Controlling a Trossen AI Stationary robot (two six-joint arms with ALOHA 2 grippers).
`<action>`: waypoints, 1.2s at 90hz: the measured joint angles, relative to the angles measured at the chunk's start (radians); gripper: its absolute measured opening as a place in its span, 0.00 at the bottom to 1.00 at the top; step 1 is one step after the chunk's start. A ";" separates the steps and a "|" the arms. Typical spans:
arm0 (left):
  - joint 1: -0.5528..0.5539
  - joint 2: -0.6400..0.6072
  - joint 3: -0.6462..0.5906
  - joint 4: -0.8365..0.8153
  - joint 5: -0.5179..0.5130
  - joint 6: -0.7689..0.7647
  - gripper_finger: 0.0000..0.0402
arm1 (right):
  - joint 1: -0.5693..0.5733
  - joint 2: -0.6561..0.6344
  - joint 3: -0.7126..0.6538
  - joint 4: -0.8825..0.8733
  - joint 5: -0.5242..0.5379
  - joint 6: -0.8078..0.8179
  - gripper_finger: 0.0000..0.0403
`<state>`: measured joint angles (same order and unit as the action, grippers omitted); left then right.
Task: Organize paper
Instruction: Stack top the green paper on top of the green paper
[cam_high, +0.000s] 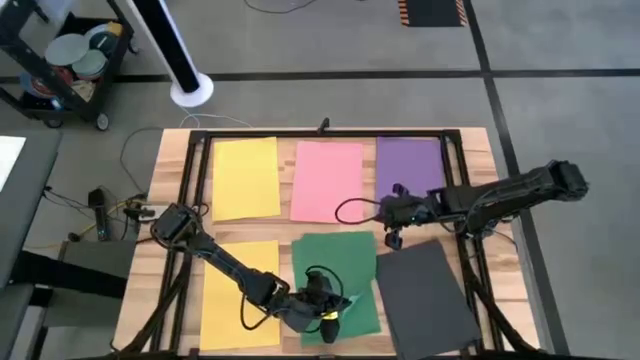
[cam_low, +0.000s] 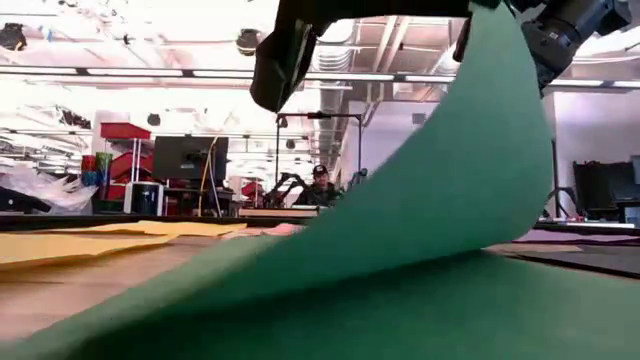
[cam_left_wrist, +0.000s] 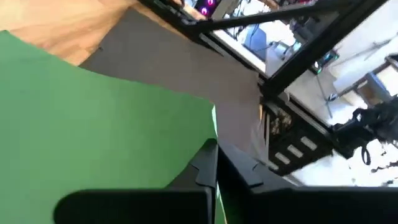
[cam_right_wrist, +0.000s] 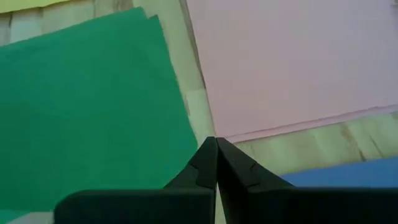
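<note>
Left gripper (cam_high: 335, 308) clamped on the near edge of the green sheet (cam_high: 335, 265), lifting that edge in a curl off the table (cam_high: 180, 165). Right gripper (cam_high: 392, 238) hovering with fingers pressed together, empty, over bare wood between pink sheet (cam_high: 327, 180) and black sheet (cam_high: 425, 298). Yellow sheets (cam_high: 245, 178), pink and purple sheet (cam_high: 408, 165) lying flat along the far row; second yellow (cam_high: 238, 290) beside green.

we find three sheets (cam_high: 327, 180) in the far row and three sheets (cam_high: 335, 280) nearer on the table (cam_high: 170, 180).
</note>
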<state>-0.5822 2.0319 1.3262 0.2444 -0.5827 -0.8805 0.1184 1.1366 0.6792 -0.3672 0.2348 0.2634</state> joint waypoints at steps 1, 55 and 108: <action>0.001 0.000 0.000 -0.001 0.007 0.002 0.00 | 0.000 0.000 0.000 0.000 0.000 0.000 0.00; 0.017 -0.007 0.000 -0.027 0.187 0.102 0.23 | 0.010 0.006 0.000 -0.022 -0.014 0.000 0.07; -0.037 -0.061 -0.006 -0.220 0.099 0.122 0.00 | 0.065 0.385 0.000 -0.009 0.056 0.206 0.00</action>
<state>-0.6190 1.9706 1.3205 0.0240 -0.4833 -0.7587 0.1836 1.5215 0.6788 -0.3760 0.2907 0.4698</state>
